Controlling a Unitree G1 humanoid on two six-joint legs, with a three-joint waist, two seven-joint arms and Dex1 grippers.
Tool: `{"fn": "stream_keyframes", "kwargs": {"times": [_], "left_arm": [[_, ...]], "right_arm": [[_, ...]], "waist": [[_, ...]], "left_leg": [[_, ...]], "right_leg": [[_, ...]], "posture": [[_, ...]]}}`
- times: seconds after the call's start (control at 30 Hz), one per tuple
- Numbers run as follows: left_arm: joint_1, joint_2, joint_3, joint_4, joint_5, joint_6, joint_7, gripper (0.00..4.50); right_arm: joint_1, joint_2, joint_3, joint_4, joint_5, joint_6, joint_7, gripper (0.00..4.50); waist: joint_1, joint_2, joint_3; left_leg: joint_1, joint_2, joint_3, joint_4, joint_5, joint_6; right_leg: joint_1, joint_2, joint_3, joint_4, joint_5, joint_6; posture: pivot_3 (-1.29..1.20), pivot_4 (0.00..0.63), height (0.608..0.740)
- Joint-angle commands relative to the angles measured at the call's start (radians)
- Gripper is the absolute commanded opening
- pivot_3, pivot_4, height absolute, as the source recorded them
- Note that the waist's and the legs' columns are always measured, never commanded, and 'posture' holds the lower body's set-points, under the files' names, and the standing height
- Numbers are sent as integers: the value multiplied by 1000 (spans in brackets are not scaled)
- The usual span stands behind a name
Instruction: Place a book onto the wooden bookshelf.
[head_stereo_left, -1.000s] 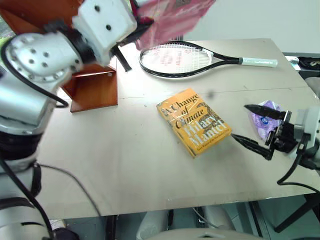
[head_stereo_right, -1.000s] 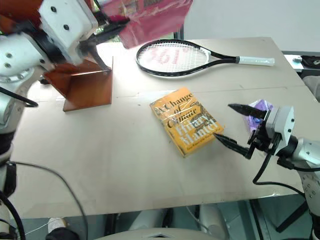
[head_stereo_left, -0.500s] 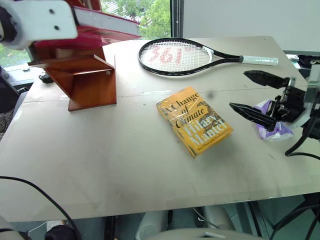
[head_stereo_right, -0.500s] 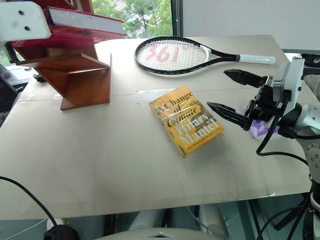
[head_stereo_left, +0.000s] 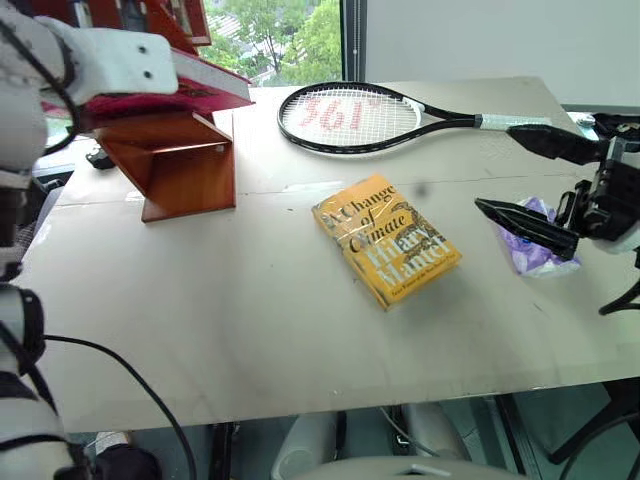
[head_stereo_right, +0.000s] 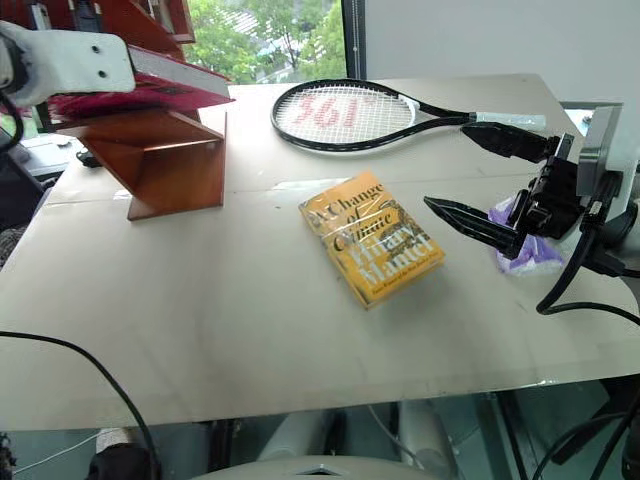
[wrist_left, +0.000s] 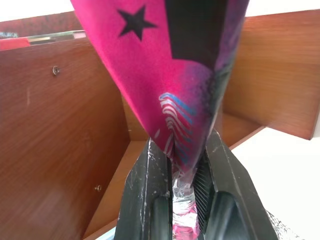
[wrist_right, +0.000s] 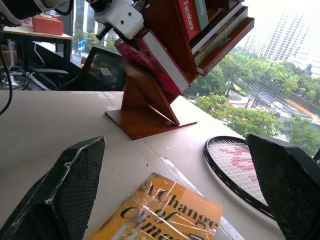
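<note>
Now clamped in the left tool (wrist_left: 184, 186), the book (head_stereo_left: 205, 88) lying across a lower level of the wooden bookshelf (head_stereo_left: 175, 165); right tool (head_stereo_left: 543, 185) agape above the desk (head_stereo_left: 250, 320). Could slide off if released overhanging.

Left arm reaches toward the wooden bookshelf (head_stereo_left: 175, 160), its left gripper (wrist_left: 182, 172) with fingers (wrist_left: 150, 185) clamped on the book (wrist_left: 165, 75); right gripper (head_stereo_left: 545, 185) hangs well away from the bookshelf, fingers spread wide, holding nothing
</note>
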Motion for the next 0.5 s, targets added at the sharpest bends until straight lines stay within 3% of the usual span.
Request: {"fn": "stream_keyframes", "kwargs": {"times": [0.03,0.27,0.33,0.37,0.5], "left_arm": [[-30,-44,-36,120,108,0,71,37],[-91,-153,-63,241,171,8,92,37],[-77,-154,-55,231,171,26,57,1022],[-66,-150,-51,217,168,33,37,1190],[-22,-124,23,77,115,86,-25,3098]], "right_arm": [[-8,1,-33,-37,22,-10,-21,4500],[-6,-1,-27,-22,18,-16,-11,4500],[-6,-2,-25,-19,19,-14,-7,4500],[-3,-2,-27,-19,19,-14,-5,4500],[4,-8,-36,-16,25,-8,-1,4500]], "waist": [[0,0,0],[-8,1,0],[-10,1,-1],[-12,1,0],[-11,-1,0]], "left_leg": [[7,0,0,-1,0,0],[15,1,0,-2,0,0],[14,1,0,-2,0,0],[13,1,0,-2,0,0],[2,1,1,0,0,0]], "right_leg": [[5,0,0,0,0,0],[13,1,0,0,0,0],[12,1,1,0,0,0],[11,1,1,0,0,0],[0,1,2,0,0,0]], "posture": [[0,150,740],[0,150,740],[0,150,740],[0,150,740],[0,150,740]]}}
